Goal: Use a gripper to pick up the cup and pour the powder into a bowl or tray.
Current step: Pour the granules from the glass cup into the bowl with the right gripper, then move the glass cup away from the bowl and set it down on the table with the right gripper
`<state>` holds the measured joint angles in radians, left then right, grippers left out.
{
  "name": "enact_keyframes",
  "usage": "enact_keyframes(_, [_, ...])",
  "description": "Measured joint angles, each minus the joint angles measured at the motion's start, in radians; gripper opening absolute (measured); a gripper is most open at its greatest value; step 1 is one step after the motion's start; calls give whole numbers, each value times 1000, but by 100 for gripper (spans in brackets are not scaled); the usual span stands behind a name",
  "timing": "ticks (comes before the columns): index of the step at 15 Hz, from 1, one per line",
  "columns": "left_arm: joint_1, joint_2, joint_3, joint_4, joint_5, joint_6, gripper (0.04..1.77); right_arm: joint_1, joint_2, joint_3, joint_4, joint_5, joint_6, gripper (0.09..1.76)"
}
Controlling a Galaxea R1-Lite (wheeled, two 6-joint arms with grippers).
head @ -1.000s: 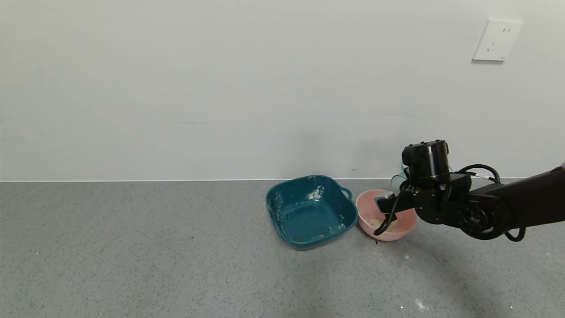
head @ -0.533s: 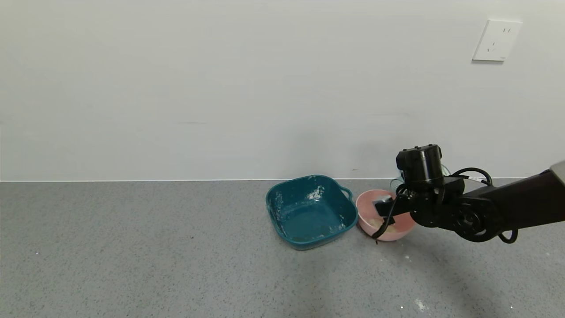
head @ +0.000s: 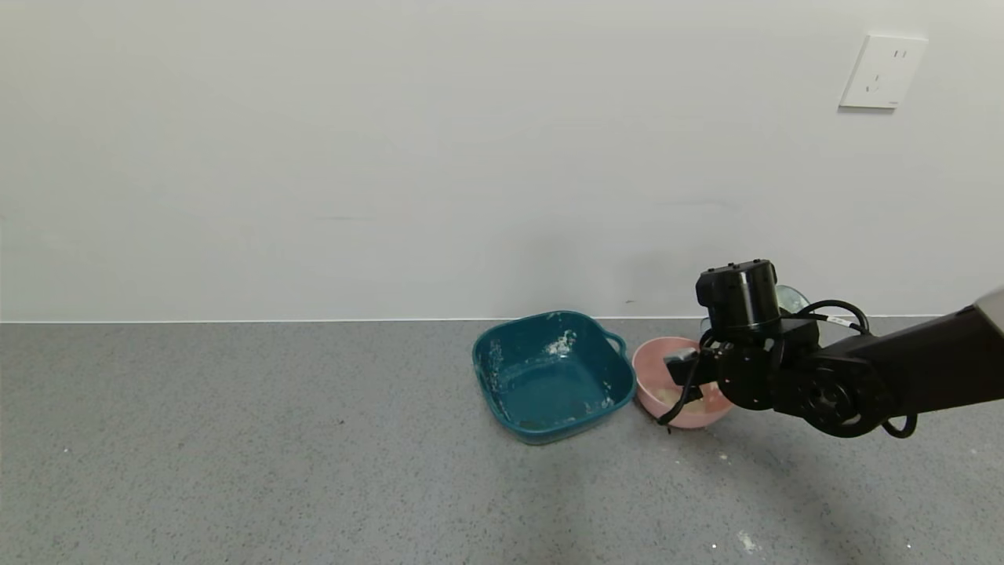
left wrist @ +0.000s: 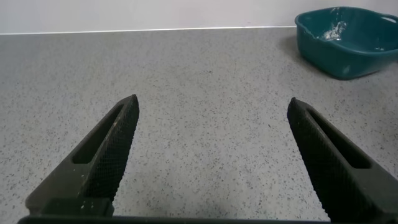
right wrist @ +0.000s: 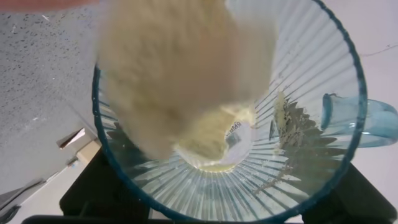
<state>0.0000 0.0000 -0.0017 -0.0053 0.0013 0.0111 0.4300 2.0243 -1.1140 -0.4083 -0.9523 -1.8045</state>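
The pink bowl [head: 673, 386] sits on the grey counter [head: 274, 455], just right of the square teal dish [head: 551, 376] and touching or almost touching its right side. Cream powder [head: 667, 395] lies in the bottom of the bowl. The teal dish holds only white smears and a small clump of white near its far wall; it also shows at the far right edge of the left wrist view [left wrist: 346, 40].

The cup [right wrist: 249, 118] is held tipped, its mouth turned toward the wrist camera. In the right wrist view a thick mass of powder [right wrist: 180, 68] slides along the ribbed inner wall toward the rim, with a smaller patch left at the cup's bottom and thin streaks on the ribs. The small loop handle sticks out at one side. In the head view only a sliver of the cup [head: 788, 298] shows behind the arm's black cylinder, on the far right side of the bowl.

The right gripper [head: 690, 369] is over the bowl's right part and is clenched on the cup; dark finger parts show under the cup in the wrist view.

The left gripper [left wrist: 211, 162] is parked well above bare counter well left of the dish, its two fingers [left wrist: 102, 155] spread wide with nothing between them.

A wall socket [head: 882, 71] is on the wall at upper right.
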Motion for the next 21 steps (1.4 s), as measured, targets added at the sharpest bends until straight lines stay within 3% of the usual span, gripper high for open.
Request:
enact_keyframes(5, [0, 0, 0, 0, 0, 0, 172, -7, -6, 1, -11, 20, 47, 134])
enact_keyframes(9, [0, 0, 0, 0, 0, 0, 172, -29, -23, 8, 2, 100, 317, 134])
enact_keyframes(12, [0, 0, 0, 0, 0, 0, 172, -52, -53, 42, 5, 145, 431, 134])
enact_keyframes(15, [0, 0, 0, 0, 0, 0, 172, -86, -83, 76, 6, 230, 554, 134])
enact_keyframes(21, [0, 0, 0, 0, 0, 0, 172, -116, -136, 137, 9, 450, 959, 134])
